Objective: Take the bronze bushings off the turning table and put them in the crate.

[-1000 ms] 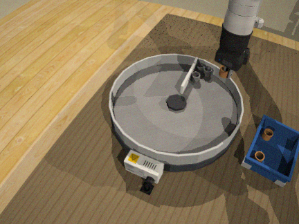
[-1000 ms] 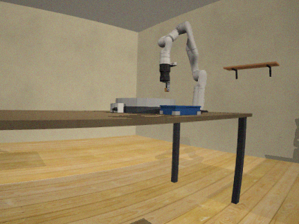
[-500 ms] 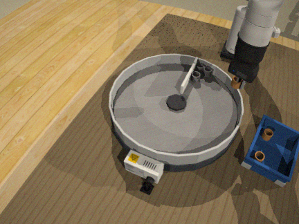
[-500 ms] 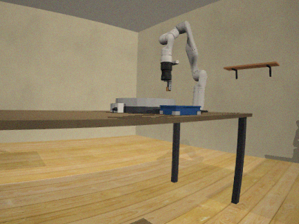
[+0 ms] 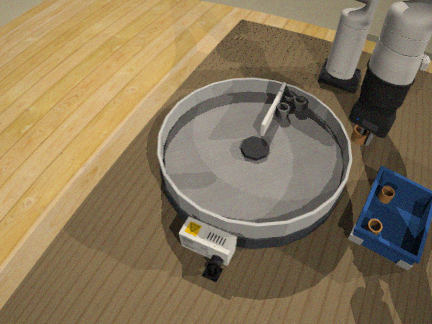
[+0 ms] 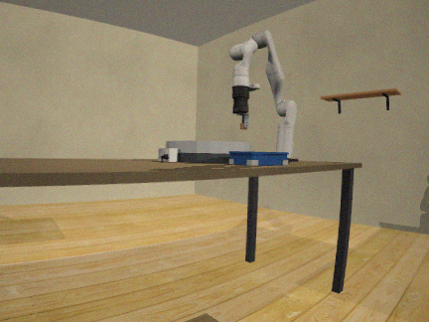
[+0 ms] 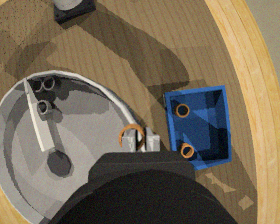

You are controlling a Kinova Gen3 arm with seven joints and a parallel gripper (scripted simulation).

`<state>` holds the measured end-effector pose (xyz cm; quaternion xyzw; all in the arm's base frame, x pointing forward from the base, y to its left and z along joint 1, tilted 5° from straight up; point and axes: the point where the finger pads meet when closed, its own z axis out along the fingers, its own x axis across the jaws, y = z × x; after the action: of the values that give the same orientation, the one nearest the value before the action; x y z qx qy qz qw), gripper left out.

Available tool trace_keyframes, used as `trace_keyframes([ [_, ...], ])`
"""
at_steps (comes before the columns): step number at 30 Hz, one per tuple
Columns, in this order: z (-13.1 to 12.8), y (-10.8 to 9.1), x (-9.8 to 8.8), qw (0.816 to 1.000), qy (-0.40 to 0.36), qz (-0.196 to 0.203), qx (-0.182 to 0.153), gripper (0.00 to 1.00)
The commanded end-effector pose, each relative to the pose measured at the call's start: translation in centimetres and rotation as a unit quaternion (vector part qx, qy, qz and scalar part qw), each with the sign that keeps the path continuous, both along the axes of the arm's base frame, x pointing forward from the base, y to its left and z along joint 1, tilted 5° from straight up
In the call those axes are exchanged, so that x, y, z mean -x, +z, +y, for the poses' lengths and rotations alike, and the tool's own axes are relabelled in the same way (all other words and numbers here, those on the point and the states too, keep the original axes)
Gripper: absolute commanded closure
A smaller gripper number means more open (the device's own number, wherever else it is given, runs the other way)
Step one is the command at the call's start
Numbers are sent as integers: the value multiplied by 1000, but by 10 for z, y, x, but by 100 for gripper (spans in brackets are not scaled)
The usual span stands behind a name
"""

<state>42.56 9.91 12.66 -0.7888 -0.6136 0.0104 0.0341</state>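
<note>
My gripper (image 5: 361, 135) is shut on a bronze bushing (image 5: 358, 135) and holds it high above the table, just past the right rim of the round grey turning table (image 5: 254, 158). In the wrist view the bronze bushing (image 7: 131, 136) sits between the fingers over the table's rim. Three dark steel bushings (image 5: 291, 104) stand against the white bar (image 5: 273, 109) at the far side of the turning table. The blue crate (image 5: 393, 215) at the right holds two bronze bushings (image 5: 386, 194) (image 5: 375, 225). The side view shows my gripper (image 6: 243, 122) well above the crate (image 6: 258, 157).
The arm's base (image 5: 341, 76) stands behind the turning table. A white motor box (image 5: 207, 236) with a yellow warning label sits at the turning table's front edge. A dark hub (image 5: 254, 148) marks the table's centre.
</note>
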Motion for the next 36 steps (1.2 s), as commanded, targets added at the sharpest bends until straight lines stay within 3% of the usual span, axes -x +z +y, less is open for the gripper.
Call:
trace_keyframes([
  [1,5,-3,1,1000,6,3,0,100],
  [8,5,-3,1,1000,6,3,0,100],
  [13,52,-3,-29,1000,5,3,0,100],
  [25,52,-3,-29,1000,5,3,0,100],
  [30,99,-2,-58,1000,5,2,0,100],
  [36,99,-2,-58,1000,5,2,0,100],
])
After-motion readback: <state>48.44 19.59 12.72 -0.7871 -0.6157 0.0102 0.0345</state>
